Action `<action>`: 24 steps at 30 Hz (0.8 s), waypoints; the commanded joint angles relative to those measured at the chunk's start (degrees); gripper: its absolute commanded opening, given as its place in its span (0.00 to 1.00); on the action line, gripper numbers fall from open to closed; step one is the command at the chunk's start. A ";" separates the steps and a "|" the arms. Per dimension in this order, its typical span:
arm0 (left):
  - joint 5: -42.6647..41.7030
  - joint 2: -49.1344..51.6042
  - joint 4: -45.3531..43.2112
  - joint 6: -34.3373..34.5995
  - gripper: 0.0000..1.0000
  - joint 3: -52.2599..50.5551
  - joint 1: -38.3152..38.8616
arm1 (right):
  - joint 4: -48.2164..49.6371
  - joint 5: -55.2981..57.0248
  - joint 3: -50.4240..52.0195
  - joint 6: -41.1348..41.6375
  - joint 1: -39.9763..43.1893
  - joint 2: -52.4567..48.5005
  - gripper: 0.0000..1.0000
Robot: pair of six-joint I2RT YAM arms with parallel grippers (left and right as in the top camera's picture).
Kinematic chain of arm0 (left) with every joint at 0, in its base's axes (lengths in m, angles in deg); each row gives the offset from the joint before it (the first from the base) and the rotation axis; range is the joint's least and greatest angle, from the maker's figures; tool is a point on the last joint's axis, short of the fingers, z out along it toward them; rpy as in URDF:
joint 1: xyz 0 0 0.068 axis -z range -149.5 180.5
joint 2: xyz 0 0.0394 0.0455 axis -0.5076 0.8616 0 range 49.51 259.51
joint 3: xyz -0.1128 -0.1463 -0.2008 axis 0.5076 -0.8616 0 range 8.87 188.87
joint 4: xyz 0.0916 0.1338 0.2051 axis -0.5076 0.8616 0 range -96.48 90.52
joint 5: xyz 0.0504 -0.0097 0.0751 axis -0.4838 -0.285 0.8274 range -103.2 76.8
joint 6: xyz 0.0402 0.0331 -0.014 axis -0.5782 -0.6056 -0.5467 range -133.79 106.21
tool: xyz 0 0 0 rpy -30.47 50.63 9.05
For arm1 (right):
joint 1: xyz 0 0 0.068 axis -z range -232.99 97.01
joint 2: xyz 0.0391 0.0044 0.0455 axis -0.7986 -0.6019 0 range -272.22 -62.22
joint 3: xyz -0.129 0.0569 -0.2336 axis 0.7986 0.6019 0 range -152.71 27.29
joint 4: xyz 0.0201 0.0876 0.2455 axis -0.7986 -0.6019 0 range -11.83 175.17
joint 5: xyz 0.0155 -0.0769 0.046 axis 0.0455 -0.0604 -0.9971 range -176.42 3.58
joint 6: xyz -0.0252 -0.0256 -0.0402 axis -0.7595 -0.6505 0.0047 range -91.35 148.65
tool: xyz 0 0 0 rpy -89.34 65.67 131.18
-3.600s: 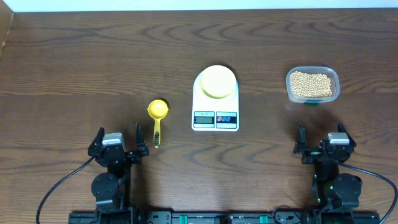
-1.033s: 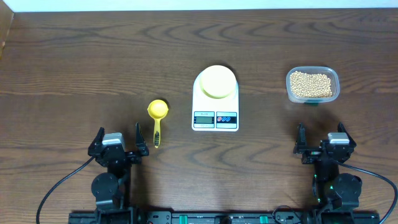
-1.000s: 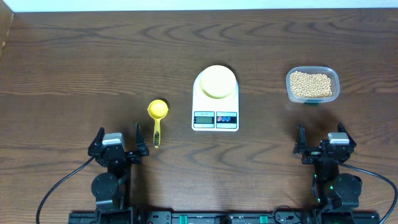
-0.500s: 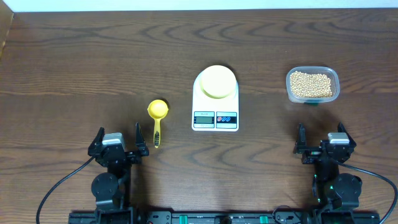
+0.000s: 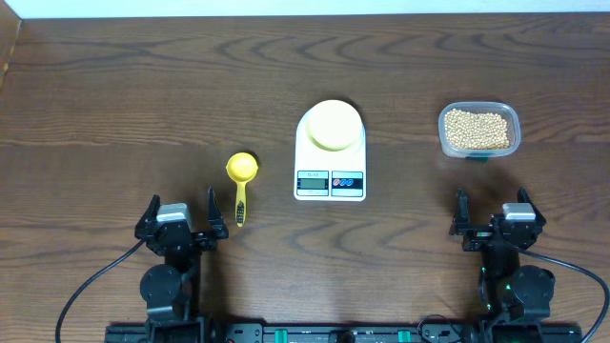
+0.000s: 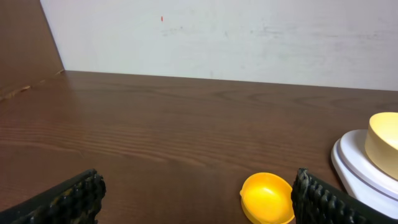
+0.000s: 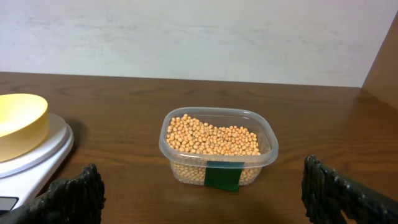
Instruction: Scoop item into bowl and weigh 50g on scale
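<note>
Nothing has moved since the earlier frames. The left hand (image 5: pixel 182 205) and right hand (image 5: pixel 492 204) rest open and empty. The bowl (image 5: pixel 331 125) sits on the scale (image 5: pixel 330 181); the beans (image 5: pixel 477 129) fill the tub (image 5: pixel 444 133) to its right.

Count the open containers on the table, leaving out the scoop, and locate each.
2. The pale yellow bowl sits on the white scale at mid-table; the clear tub, full of beans, stands to the scale's right. None appears hidden.
</note>
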 commanded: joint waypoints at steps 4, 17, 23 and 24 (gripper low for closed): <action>-0.04 -0.39 2.34 -1.05 0.98 -0.66 0.11 | -0.15 -0.11 0.17 -0.46 -0.22 0.35 0.99; -1.46 -0.37 -12.04 0.28 0.98 -0.66 0.11 | -0.15 -0.11 0.17 -0.46 -0.22 0.35 0.99; -1.46 -0.37 -26.77 0.35 0.98 -0.44 0.11 | -0.15 -0.11 0.17 -0.46 -0.22 0.35 0.99; -1.42 -0.37 -28.37 0.33 0.98 0.04 0.11 | -0.15 -0.11 0.17 -0.46 -0.22 0.35 0.99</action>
